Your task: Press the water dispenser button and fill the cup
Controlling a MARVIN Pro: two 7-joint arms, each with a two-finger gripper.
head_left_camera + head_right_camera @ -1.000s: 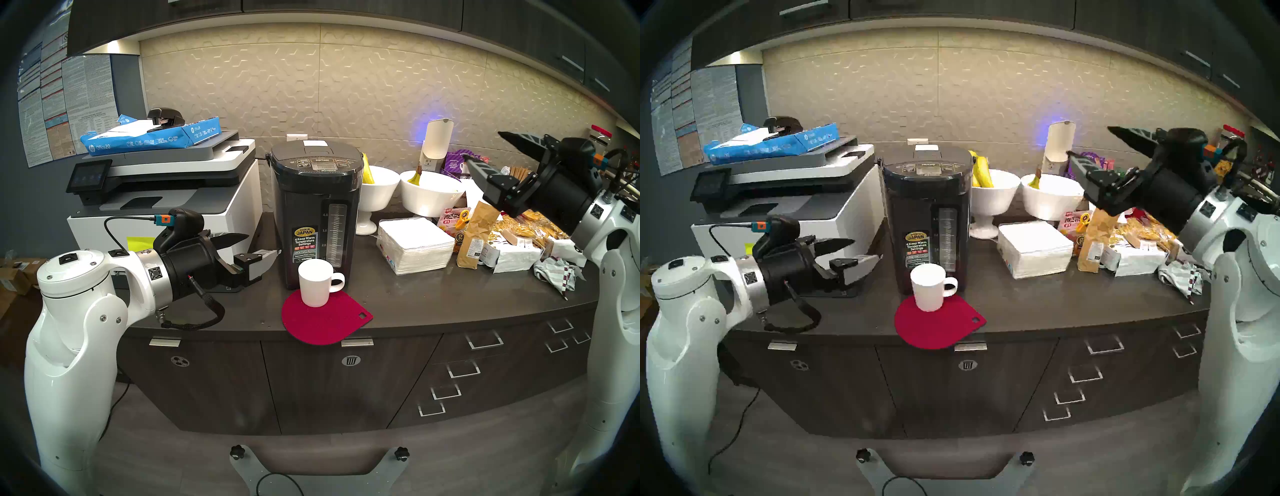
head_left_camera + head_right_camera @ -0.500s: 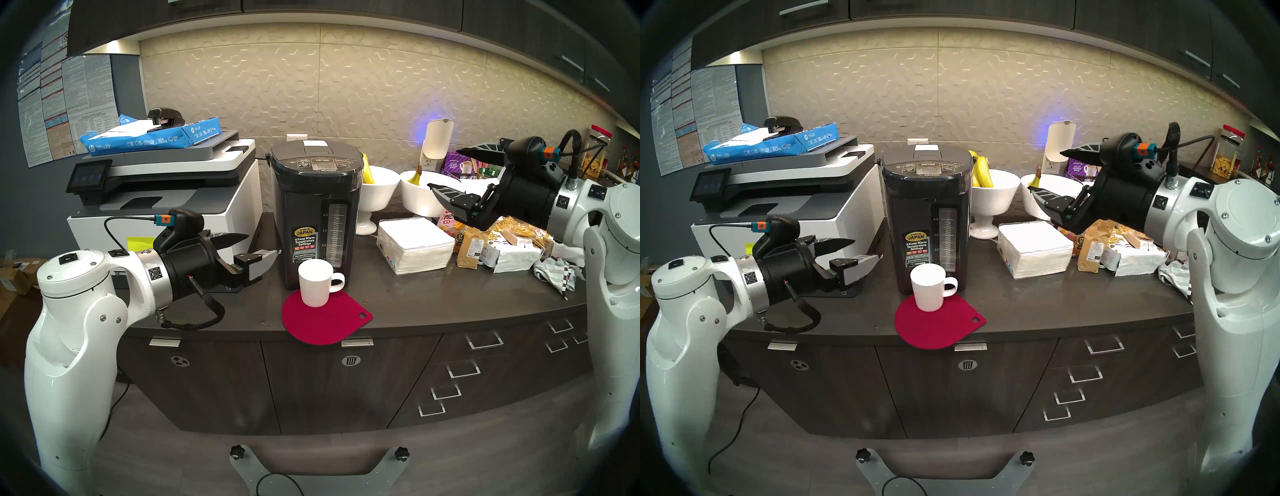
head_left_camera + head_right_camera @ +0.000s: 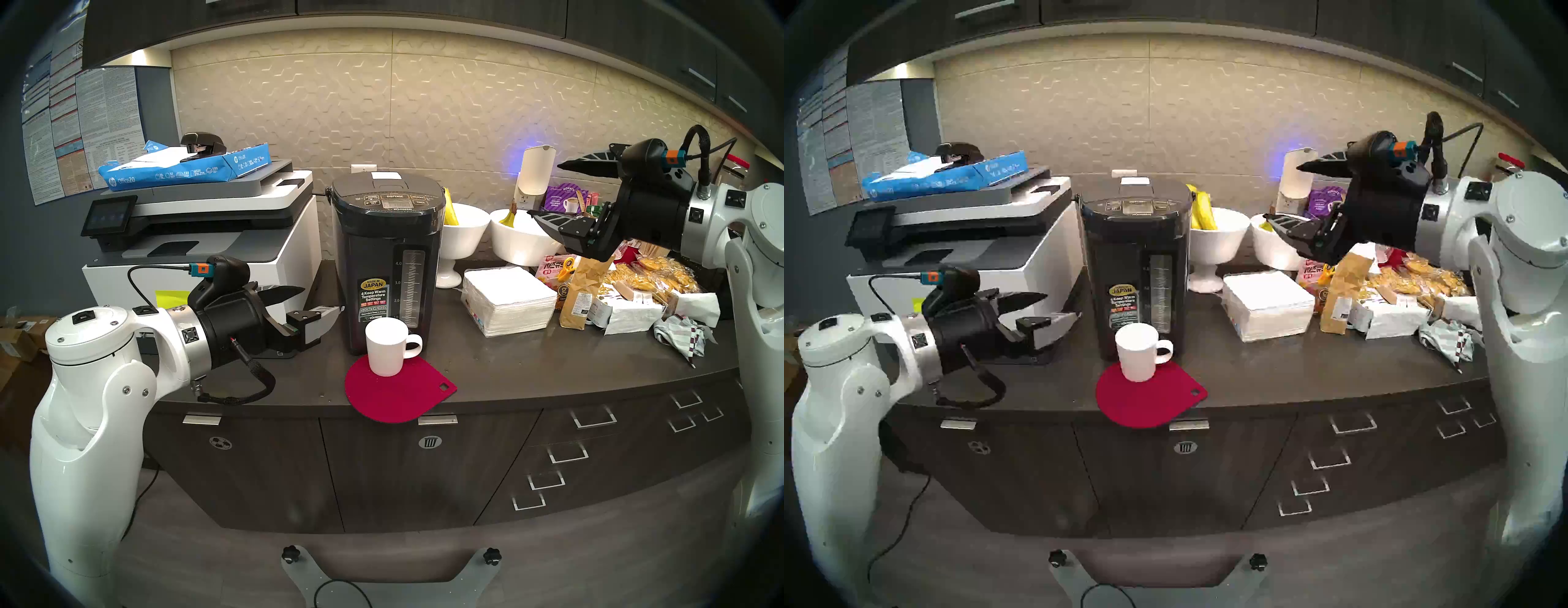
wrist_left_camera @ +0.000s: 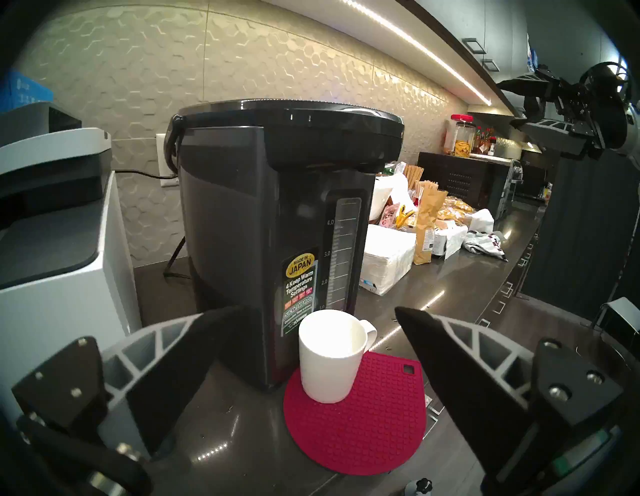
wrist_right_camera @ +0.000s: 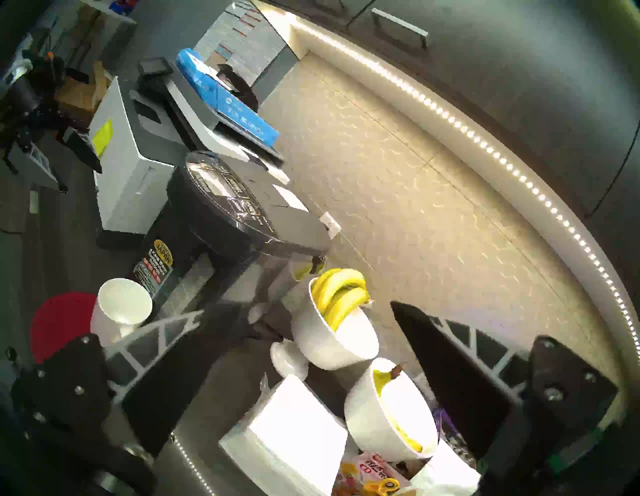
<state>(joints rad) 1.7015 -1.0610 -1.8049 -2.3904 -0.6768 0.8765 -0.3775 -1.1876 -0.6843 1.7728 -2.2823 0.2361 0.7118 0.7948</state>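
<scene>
The dark water dispenser (image 3: 384, 263) (image 3: 1132, 271) (image 4: 249, 214) (image 5: 207, 214) stands mid-counter, its DISPENSE button (image 3: 394, 196) on the top panel untouched. In front of it a white cup (image 3: 386, 348) (image 3: 1138, 352) (image 4: 329, 356) (image 5: 121, 304) sits upright and empty on a red mat (image 3: 399, 395). My left gripper (image 3: 322, 300) (image 3: 1063, 305) (image 4: 316, 309) hovers open, just left of the dispenser's base. My right gripper (image 3: 544, 189) (image 3: 1281, 192) (image 5: 298, 307) is open and empty. It hangs over the right bowl at lid height and points left at the dispenser.
A printer (image 3: 203, 237) with a blue paper ream stands left of the dispenser. To the right are two white footed bowls (image 3: 464, 229) (image 3: 517, 246) holding bananas, a napkin stack (image 3: 507, 299), a brown bag (image 3: 581, 293) and snack packets (image 3: 628, 288). The mat overhangs the counter's front edge.
My right arm swung its gripper left, turning the wrist, from over the snacks to above the right bowl. Its jaws stayed open. The left arm and the cup did not move.
</scene>
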